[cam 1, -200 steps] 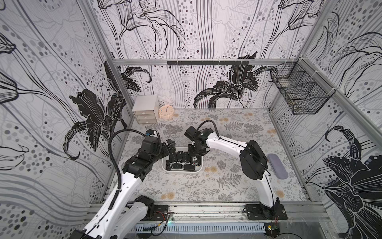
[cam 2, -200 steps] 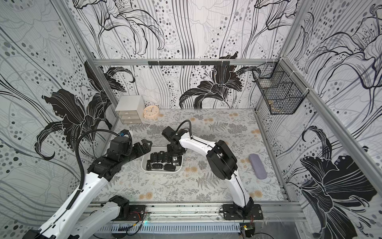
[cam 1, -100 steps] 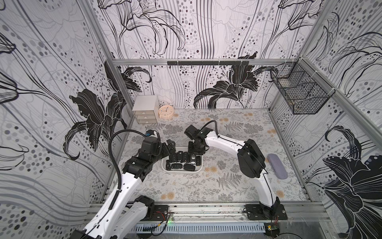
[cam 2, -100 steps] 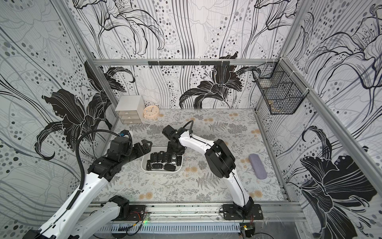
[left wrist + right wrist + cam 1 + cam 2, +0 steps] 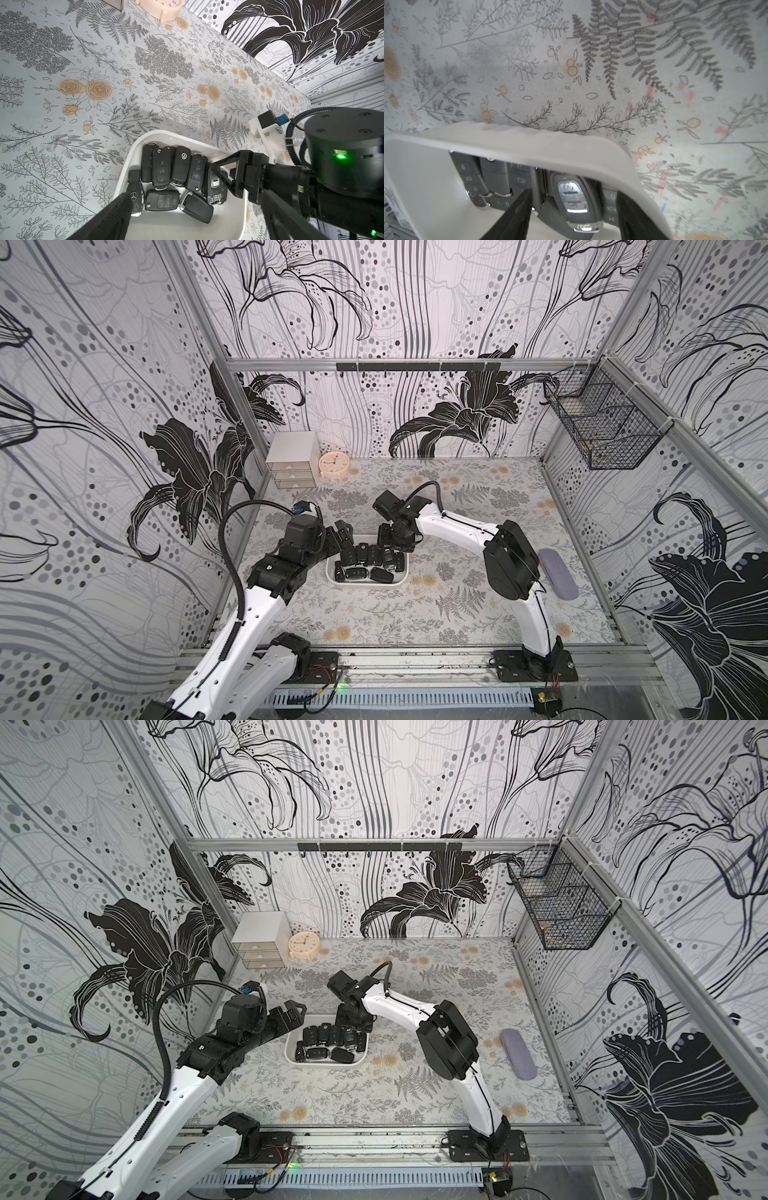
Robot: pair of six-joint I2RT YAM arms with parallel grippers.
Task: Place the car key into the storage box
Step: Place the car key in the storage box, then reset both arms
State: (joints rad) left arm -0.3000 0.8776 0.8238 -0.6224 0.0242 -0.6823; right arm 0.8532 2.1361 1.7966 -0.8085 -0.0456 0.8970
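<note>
The storage box [image 5: 365, 583] [image 5: 324, 1064] is a shallow white bin in the middle of the table, holding several black car keys. My right gripper [image 5: 395, 541] [image 5: 353, 1021] hangs over its far right corner, fingers pointing down into it. In the right wrist view this gripper [image 5: 573, 207] is open. A car key [image 5: 574, 199] with silver buttons lies between the fingers, resting on other keys with gaps on both sides. The same car key [image 5: 214, 187] shows in the left wrist view. My left gripper [image 5: 343, 537] [image 5: 194, 196] is open and empty at the box's left edge.
A grey three-drawer cabinet [image 5: 291, 466] and a peach clock [image 5: 333, 464] stand at the back left. A black wire basket [image 5: 602, 435] hangs on the right wall. A grey-purple oblong case [image 5: 557, 574] lies at the table's right side, beyond the right arm's elbow.
The right gripper's jaws have spread apart over the box, letting go of the silver-buttoned key. The left arm has not moved.
</note>
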